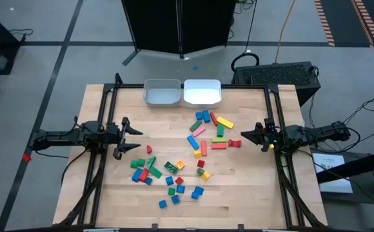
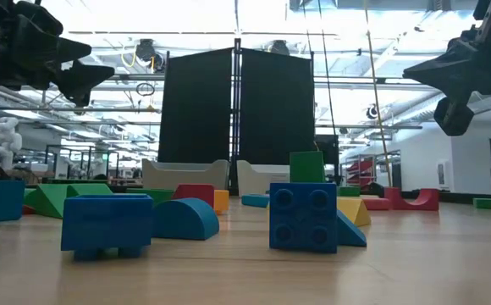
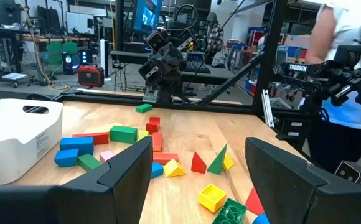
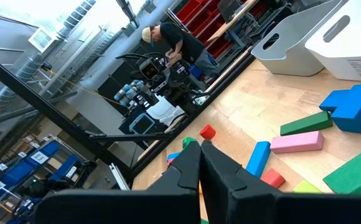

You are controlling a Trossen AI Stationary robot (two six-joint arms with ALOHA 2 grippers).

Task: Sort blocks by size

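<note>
Several coloured blocks lie loose on the wooden table, one group toward the far right (image 1: 209, 129) and one toward the near middle (image 1: 158, 171). They also show in the left wrist view (image 3: 123, 134) and the right wrist view (image 4: 297, 142). My left gripper (image 1: 135, 138) hovers at the table's left side, open and empty, with its fingers wide apart (image 3: 196, 168). My right gripper (image 1: 244, 136) hovers at the right side, shut and empty (image 4: 200, 155), to the right of a red arch block (image 1: 235, 142). Both are raised above the table in the low view, the left (image 2: 85, 76) and the right (image 2: 432, 72).
Two pale rectangular bins stand side by side at the table's far edge, the left one (image 1: 162, 93) and the right one (image 1: 202, 92). Bare wood lies between each gripper and the nearest blocks. A person stands beyond the table (image 3: 348, 37).
</note>
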